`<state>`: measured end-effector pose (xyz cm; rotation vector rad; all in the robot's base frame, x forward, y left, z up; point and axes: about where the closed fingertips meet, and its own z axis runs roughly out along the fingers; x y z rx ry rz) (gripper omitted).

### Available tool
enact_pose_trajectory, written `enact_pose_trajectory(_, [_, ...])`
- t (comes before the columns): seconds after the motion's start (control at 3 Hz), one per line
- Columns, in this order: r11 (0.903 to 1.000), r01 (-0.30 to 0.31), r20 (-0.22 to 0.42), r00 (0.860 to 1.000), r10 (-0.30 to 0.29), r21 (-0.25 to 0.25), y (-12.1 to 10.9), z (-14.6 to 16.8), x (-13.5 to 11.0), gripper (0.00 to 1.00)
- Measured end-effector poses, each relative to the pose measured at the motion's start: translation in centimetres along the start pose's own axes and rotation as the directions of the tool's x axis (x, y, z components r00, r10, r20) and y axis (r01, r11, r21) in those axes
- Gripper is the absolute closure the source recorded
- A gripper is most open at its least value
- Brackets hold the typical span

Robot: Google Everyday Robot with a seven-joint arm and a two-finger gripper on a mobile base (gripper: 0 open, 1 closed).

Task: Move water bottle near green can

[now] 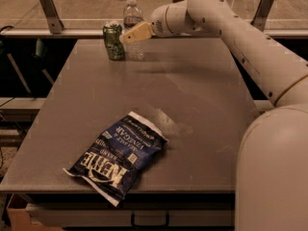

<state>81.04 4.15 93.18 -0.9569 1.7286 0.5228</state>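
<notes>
We see the hand [131, 34] at the far edge of the desk [202, 90], reaching in from the right at the end of the pale arm [240, 32]. It lies across the middle of the water bottle [132, 13], leaving most of its label band in view. From this side we cannot tell whether the hand is clasped on the bottle or merely set around it.

The bottle stands upright at the far left of the desk, just beside the green can [114, 42] and to its right. We cannot make out whether the two touch. The bottle's white cap and shoulders rise above the hand, and its clear lower body shows faintly below it.

A dark blue chip bag [118, 155] lies flat near the front edge, well apart from both. The robot's bulky body fills the lower right corner and hides that part of the desk.
</notes>
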Motion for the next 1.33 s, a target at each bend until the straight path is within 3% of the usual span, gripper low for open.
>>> enact_pose_trajectory(0.33, [0.9963,0.051,0.023,0.998,-0.053,0.070,-1.6,-6.1,-0.5,0.00])
enact_pose_trajectory(0.67, [0.9889,0.099,0.068,0.992,-0.107,0.111,-1.4,-14.7,-1.8,0.00])
enact_pose_trajectory(1.0, [0.9753,0.133,0.148,0.976,-0.160,0.176,0.4,-25.6,-4.8,0.00])
enact_pose_trajectory(1.33, [0.9730,0.117,0.134,0.980,-0.146,0.199,-0.7,-26.3,-3.6,0.00])
